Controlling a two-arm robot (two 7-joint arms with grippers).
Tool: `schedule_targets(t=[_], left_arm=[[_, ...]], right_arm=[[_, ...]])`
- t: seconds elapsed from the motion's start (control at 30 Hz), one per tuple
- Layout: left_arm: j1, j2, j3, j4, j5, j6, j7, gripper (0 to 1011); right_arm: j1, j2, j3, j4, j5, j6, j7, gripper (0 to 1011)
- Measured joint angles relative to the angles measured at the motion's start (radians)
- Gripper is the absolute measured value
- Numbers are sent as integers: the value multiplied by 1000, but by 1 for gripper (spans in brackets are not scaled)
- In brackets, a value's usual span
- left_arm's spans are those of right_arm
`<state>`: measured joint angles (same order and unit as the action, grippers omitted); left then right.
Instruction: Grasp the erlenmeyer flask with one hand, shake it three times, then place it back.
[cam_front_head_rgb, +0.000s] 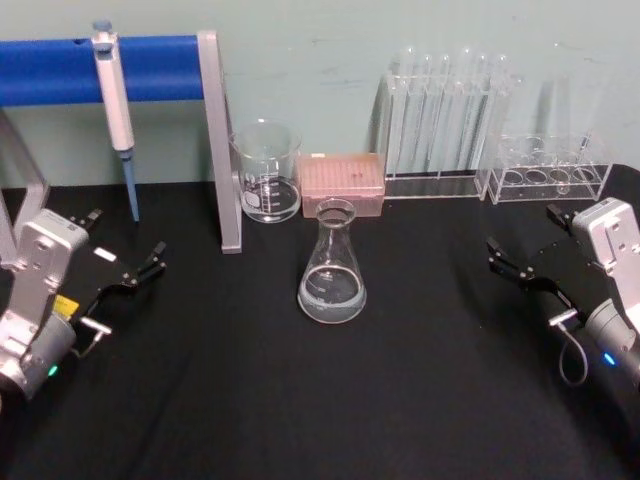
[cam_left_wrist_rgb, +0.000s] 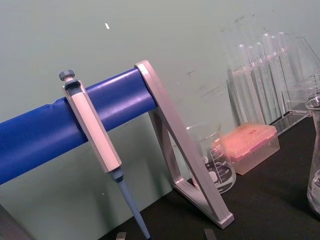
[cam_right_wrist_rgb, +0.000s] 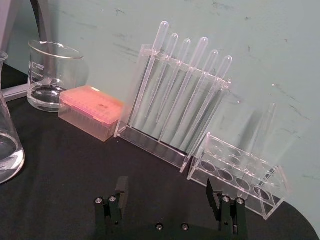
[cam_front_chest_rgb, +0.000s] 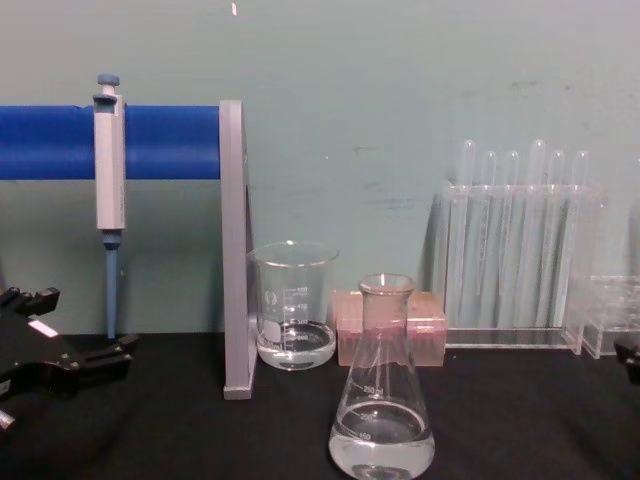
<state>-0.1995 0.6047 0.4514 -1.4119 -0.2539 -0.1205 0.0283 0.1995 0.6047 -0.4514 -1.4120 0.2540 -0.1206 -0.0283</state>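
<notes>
Two grippers are hanging over the black tabletop (cam_front_head_rgb: 200, 400), jaws spread, gripping nothing: black left gripper (cam_front_head_rgb: 128, 238) far left, black right gripper (cam_front_head_rgb: 527, 238) far right. Clear glass conical flask (cam_front_head_rgb: 332, 275) holding some liquid is standing upright mid-table between them; pale green wall (cam_front_head_rgb: 330, 60) is running behind.

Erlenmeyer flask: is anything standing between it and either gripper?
Nothing visible. Bare black table lies between the erlenmeyer flask and the open left gripper and open right gripper; the beaker and pink tip box stand behind it.
</notes>
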Motion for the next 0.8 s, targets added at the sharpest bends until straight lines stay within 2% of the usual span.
schedule_targets(t=[0.57,0.67,0.8], left_arm=[[0,0,0,0,0,0,0,1001],[0,0,0,0,0,0,0,1001],[0,0,0,0,0,0,0,1001]], right_arm=[[0,0,0,0,0,0,0,1000],[-4,-1,11,-7,9,3,16,1000],[-19,-1,31,-35,57,20,77,1000]])
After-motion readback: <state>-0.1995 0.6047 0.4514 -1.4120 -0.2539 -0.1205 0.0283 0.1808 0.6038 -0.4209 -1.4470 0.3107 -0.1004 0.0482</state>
